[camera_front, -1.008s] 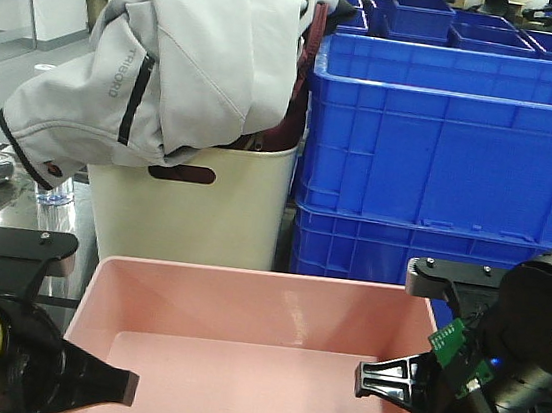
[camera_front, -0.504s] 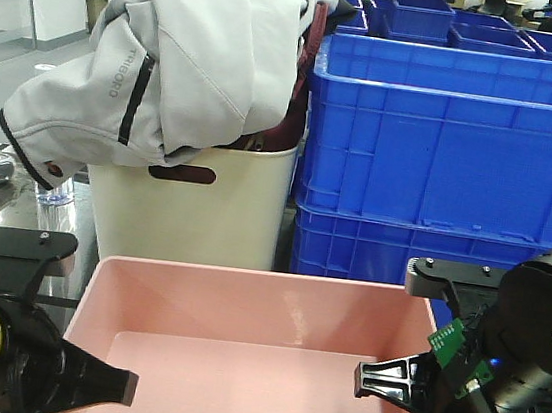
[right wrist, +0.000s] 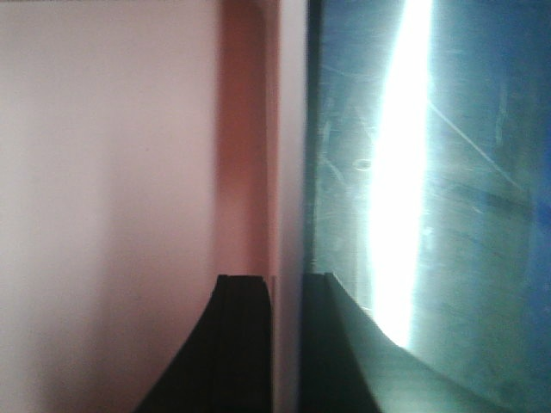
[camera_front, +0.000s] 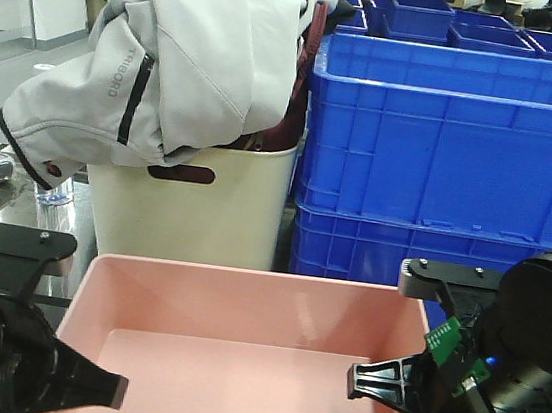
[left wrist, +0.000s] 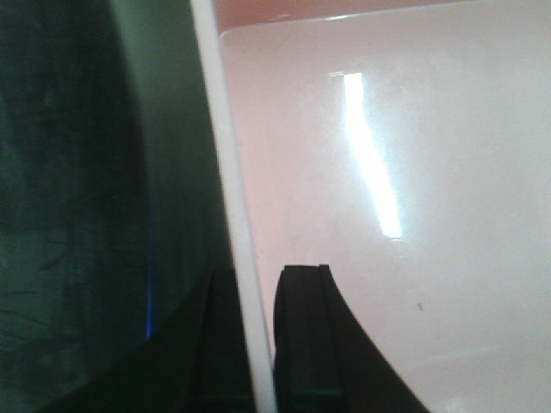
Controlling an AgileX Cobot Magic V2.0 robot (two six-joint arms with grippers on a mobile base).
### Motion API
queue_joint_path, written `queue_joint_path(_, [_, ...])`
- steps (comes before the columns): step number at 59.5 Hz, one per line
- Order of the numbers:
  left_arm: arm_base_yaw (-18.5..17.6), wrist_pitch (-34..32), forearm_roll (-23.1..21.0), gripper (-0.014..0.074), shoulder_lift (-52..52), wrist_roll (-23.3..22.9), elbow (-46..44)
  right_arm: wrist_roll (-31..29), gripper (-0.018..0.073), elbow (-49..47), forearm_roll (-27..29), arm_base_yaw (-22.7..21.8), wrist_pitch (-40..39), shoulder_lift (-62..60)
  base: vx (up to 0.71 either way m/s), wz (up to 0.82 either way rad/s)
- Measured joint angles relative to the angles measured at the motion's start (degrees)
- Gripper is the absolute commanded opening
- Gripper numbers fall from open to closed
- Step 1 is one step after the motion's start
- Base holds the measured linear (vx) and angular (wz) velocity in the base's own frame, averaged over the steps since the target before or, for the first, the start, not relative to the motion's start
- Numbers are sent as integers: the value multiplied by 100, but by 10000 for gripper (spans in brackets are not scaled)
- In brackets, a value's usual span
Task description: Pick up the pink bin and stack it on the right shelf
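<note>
The pink bin (camera_front: 243, 313) fills the lower middle of the front view, empty, with its rim level. My left gripper (camera_front: 73, 385) is shut on the bin's left wall, one finger inside and one outside. The left wrist view shows the jaws (left wrist: 258, 297) pinching the pale rim, with the bin floor (left wrist: 405, 155) to the right. My right gripper (camera_front: 402, 398) is shut on the right wall. The right wrist view shows it (right wrist: 288, 292) clamping the rim, with the bin interior (right wrist: 112, 172) to the left. A dark glossy surface (right wrist: 448, 215) lies outside the bin.
A cream bin (camera_front: 190, 206) draped with a grey jacket (camera_front: 174, 53) stands just behind the pink bin. Stacked blue crates (camera_front: 453, 158) rise behind on the right. A glossy dark table top (camera_front: 4, 208) with a small tray lies at the left.
The pink bin and both grippers have shifted slightly left and lower in the front view. Both grips are unchanged.
</note>
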Motion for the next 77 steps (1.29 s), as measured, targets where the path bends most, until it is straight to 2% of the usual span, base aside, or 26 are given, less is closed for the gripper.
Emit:
queue_joint_path(10, [434,0,168,98,124,190,-6,-162,49,-242,431,0,-43,355,0,0])
queue_joint_path(17, [600,-6,195,160,279,465,-6,-182,113,-332,659,0,-27,655,0,0])
queue_joint_path(24, [658,6,205,300,350,667,-6,-201,224,-353,796,0,11,829,0,0])
queue_joint_path(33, [673,-12,284,528,350,784,-17,-348,410,-372,905,0,-67,798,0,0])
queue_joint_path(41, [673,238,206,614,258,870,-192,-521,518,-372,900,5,-181,590,0,0])
queue_joint_path(45, [673,444,31,614,91,1077,-359,-675,539,-372,871,5,-256,324,0,0])
queue_joint_path(52, [601,610,-492,591,-470,1816,-524,-1222,540,-253,857,5,-350,-367,0,0])
queue_joint_path(62, [495,688,-1684,546,-1636,2980,-326,-2244,531,348,867,5,-362,-1701,0,0])
queue_joint_path(67, [488,658,-2136,526,-2237,3428,-2,-2679,525,804,867,5,-344,-2451,0,0])
queue_joint_path(72, [483,592,-2447,509,-2817,3696,415,-2936,518,1354,867,5,-337,-3276,0,0])
queue_joint_path(77, [476,573,-2582,494,-3433,3772,896,-3125,507,1864,867,5,-324,-3999,0,0])
